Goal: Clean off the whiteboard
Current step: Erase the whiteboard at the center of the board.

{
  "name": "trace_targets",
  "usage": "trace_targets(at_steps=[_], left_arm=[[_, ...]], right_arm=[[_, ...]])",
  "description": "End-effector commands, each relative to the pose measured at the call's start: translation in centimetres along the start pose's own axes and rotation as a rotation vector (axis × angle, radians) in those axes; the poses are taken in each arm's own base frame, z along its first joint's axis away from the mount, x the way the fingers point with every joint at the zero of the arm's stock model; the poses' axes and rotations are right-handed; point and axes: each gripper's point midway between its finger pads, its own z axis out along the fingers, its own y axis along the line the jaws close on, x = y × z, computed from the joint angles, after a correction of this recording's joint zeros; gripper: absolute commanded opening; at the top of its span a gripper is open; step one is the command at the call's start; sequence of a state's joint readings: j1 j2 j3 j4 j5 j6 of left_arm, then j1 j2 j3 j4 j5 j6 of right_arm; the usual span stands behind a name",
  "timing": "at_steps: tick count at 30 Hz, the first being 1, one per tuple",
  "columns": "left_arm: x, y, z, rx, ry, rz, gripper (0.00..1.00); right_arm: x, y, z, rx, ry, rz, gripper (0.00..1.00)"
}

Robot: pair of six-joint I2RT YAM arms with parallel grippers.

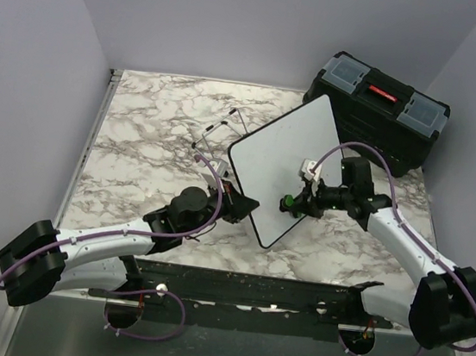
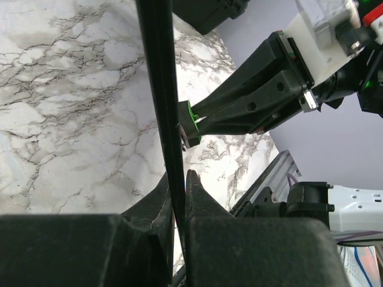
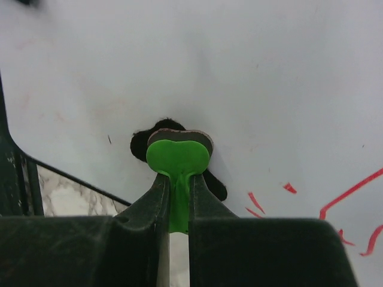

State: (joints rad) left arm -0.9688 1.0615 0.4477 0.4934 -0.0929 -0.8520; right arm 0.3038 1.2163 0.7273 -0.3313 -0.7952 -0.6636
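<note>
Left gripper (image 1: 250, 204) is clamping the whiteboard (image 1: 280, 157) rim in narrow jaws; right gripper (image 1: 290, 204) is pinching a green eraser (image 3: 178, 158) against it

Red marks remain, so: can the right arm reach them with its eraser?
Probably yes: the green eraser in the right gripper seems to rest on the whiteboard, only bare board between it and the red marks.

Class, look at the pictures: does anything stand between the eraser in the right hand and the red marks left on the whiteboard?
Nothing visible does. The right hand holds the green eraser against the whiteboard, and the red marks lie beside it across bare white surface.
</note>
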Motion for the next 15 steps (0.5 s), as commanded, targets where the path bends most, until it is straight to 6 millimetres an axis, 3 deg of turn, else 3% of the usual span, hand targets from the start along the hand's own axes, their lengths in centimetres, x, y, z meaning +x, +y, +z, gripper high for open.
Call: trace_targets(at_steps=[1, 3, 5, 8, 11, 15], left_arm=[[-3.3, -7.2, -0.8, 0.280, -0.080, -0.001, 0.00], [-3.2, -7.1, -0.8, 0.276, -0.079, -0.005, 0.00], [-3.2, -7.0, -0.8, 0.274, -0.079, -0.007, 0.00], [-3.1, -6.8, -0.9, 0.270, -0.079, -0.010, 0.00], [-3.2, -6.7, -1.1, 0.269, -0.089, -0.012, 0.00], [-3.3, -6.6, -1.3, 0.269, -0.100, -0.011, 0.00]], right_arm=[[-5.1, 0.1, 0.7, -0.035, -0.180, 0.054, 0.01], [-7.1, -3.5, 0.8, 0.114, -0.228, 0.128, 0.01], [-7.7, -6.7, 0.6, 0.248, -0.218, 0.172, 0.01], [-6.2, -9.1, 0.3, 0.344, -0.143, 0.160, 0.01], [-4.0, -10.7, -1.3, 0.406, -0.100, 0.162, 0.01], [0.5, -8.9, -2.5, 0.351, 0.024, 0.135, 0.01]])
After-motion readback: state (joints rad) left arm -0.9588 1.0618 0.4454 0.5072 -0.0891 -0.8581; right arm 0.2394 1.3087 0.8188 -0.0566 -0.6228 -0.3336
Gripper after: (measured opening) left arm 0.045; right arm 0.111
